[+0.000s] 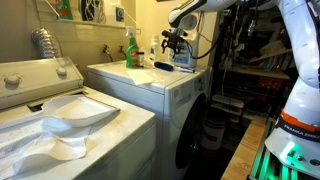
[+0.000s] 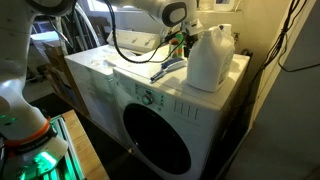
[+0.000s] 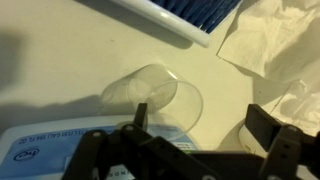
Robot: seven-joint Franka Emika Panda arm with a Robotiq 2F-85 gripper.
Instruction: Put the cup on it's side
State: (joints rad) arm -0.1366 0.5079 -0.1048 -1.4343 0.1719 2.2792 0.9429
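Observation:
In the wrist view the whitish translucent cup [image 3: 155, 95] looks tipped onto its side on the white machine top, with its round mouth turned toward the camera. My gripper [image 3: 200, 125] is open just above it. The left finger overlaps the cup's rim and the right finger stands apart from it. In both exterior views the gripper [image 1: 175, 42] [image 2: 178, 42] hangs low over the back of the dryer top. I cannot make out the cup in those views.
A blue-bristled brush [image 3: 190, 15] and crumpled white paper [image 3: 275, 50] lie beyond the cup. A blue-and-white jug label is next to it. A green spray bottle [image 1: 131, 50], a slim white bottle [image 1: 154, 50] and a large white jug [image 2: 210, 60] stand on the top.

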